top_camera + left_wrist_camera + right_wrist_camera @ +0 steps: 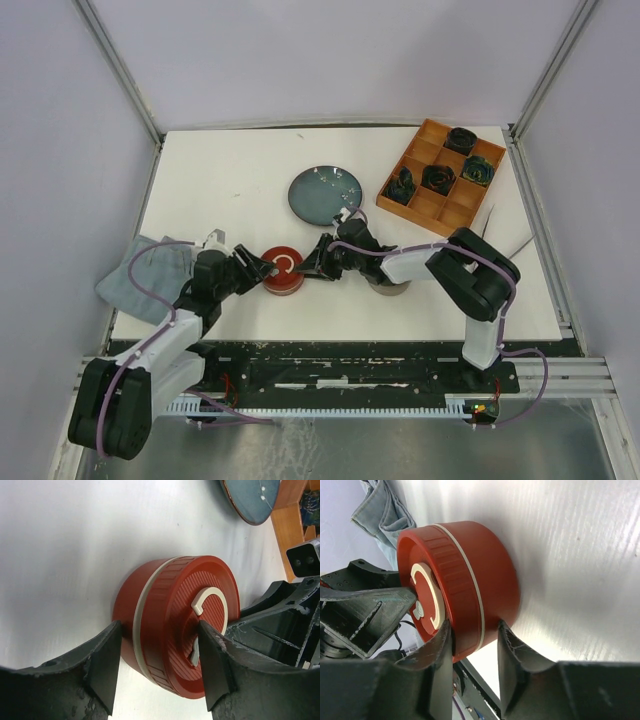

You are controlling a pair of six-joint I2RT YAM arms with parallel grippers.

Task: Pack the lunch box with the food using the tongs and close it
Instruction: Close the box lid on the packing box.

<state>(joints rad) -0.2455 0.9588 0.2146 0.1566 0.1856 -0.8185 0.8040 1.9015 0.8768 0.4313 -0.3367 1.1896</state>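
Observation:
The red round lunch box (pixel 283 272) stands near the table's front edge with its ribbed lid on and a white band round its middle. My left gripper (pixel 258 268) reaches in from the left. In the left wrist view it (pixel 160 625) stands open, straddling the lunch box (pixel 170 605) with one finger by the base and one over the lid. From the right, my right gripper (pixel 312 268) is shut on it. The right wrist view shows that gripper (pixel 475 627) pinching the lunch box (pixel 465 565) between lid rim and base. The food is out of view. Thin silver tongs (pixel 518 246) seem to lie at the far right.
A blue-grey plate (pixel 325 193) sits behind the box. At the back right, a wooden divided tray (pixel 462 212) holds dark rosettes. A grey-blue cloth (pixel 145 270) lies at the left edge. A grey round thing (pixel 388 288) sits under my right arm.

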